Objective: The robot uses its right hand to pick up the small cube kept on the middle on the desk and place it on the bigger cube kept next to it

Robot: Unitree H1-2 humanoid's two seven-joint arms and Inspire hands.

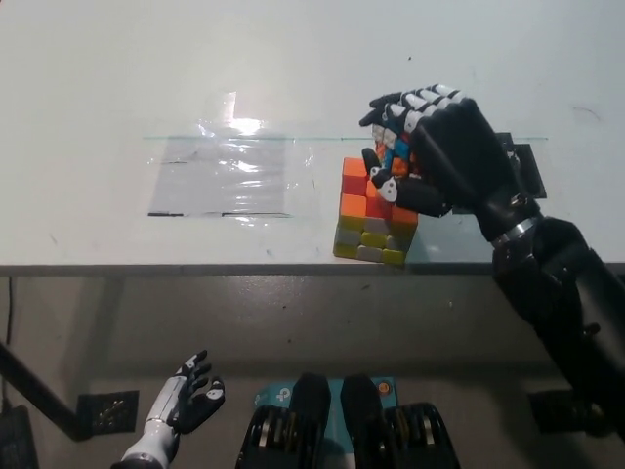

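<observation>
Above bigger cube [376, 221], right robot hand [422, 151] clasps small cube [397, 154].

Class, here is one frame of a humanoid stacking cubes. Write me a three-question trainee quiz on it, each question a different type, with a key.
1. True or false: the black right robot hand holds the small cube over the bigger cube.
2. Multiple choice: the white left robot hand is A) on the desk, B) low beside the robot, below the desk edge, C) on the bigger cube.
3. Fill in: a clear plastic sheet lies on the desk to the robot's ____ of the bigger cube.

Key: 1 true; 2 B; 3 left.
</observation>
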